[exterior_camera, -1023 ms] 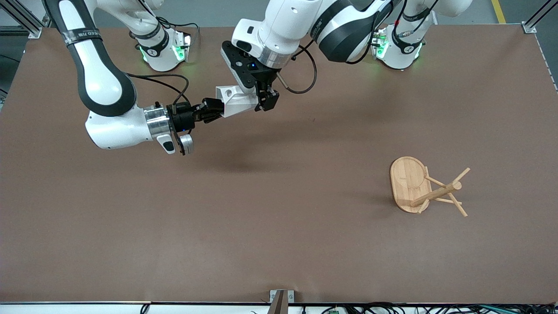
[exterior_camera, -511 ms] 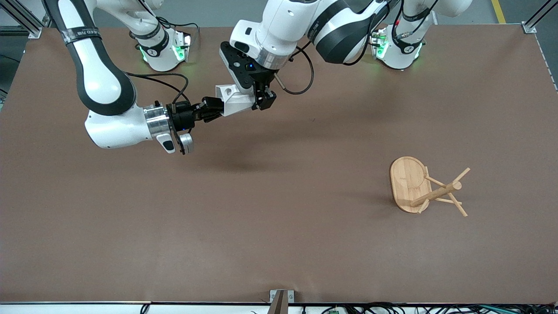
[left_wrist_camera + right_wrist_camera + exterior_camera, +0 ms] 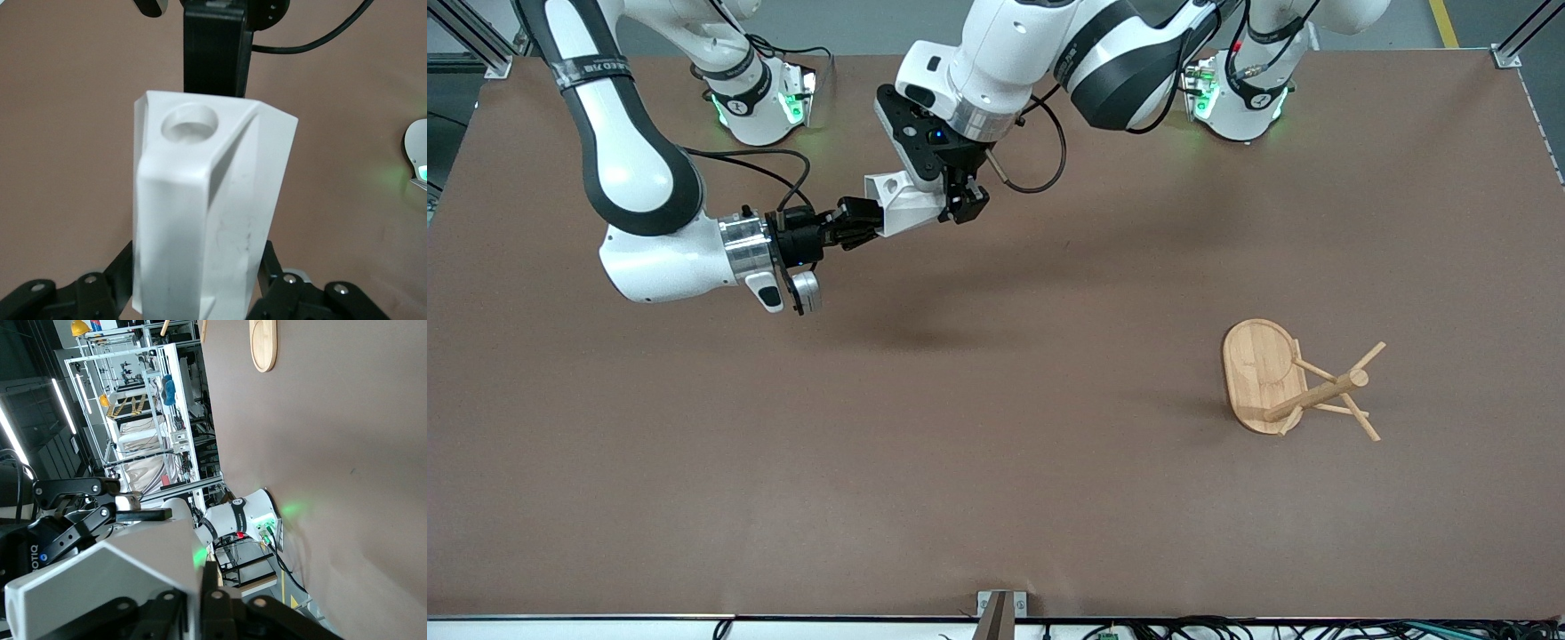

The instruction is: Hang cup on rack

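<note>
The white faceted cup (image 3: 903,206) is held in the air over the table near the robots' bases, with its pierced handle (image 3: 889,188) on top. My right gripper (image 3: 863,222) is shut on one end of it; in the right wrist view (image 3: 200,600) its fingers pinch the cup's (image 3: 113,580) wall. My left gripper (image 3: 953,197) comes from above and is shut on the cup's other end. In the left wrist view (image 3: 197,280) its fingers press both sides of the cup (image 3: 207,220). The bamboo rack (image 3: 1263,373) rests on the table toward the left arm's end, far from both grippers.
The rack's post (image 3: 1316,396) and thin pegs (image 3: 1365,360) point toward the left arm's end of the table. The rack's oval base also shows in the right wrist view (image 3: 263,343). A metal bracket (image 3: 1000,609) sits at the table edge nearest the camera.
My left gripper has shifted slightly toward the right arm's end along the cup. The cup and my right gripper have barely moved. The rack has not moved.
</note>
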Available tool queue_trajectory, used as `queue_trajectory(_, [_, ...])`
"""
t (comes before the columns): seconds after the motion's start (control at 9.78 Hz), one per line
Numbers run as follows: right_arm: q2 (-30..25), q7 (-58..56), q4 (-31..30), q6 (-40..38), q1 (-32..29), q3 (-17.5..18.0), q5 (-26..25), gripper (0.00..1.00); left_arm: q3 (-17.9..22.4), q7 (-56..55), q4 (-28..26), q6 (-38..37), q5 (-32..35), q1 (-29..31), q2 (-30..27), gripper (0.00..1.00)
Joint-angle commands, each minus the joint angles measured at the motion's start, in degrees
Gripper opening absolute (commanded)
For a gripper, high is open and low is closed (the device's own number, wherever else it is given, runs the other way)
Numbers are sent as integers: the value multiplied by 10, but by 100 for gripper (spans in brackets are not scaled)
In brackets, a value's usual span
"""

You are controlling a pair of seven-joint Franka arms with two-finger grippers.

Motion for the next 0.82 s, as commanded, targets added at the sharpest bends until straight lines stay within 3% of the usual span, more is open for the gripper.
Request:
queue_trajectory(0.0, [-25, 4, -14, 4, -10, 2, 0, 100, 1, 22, -6, 6, 0, -1, 12, 0])
queue_trajectory(0.31, [-27, 58, 31, 8, -36, -19, -157, 100, 1, 29, -6, 6, 0, -1, 12, 0])
queue_trajectory(0.61, [-31, 159, 75, 6, -36, -77, -287, 100, 1, 33, -6, 6, 1, 2, 12, 0])
queue_trajectory(0.72, [-32, 209, 105, 7, -36, -98, -365, 100, 1, 33, -5, 6, 1, 3, 12, 0])
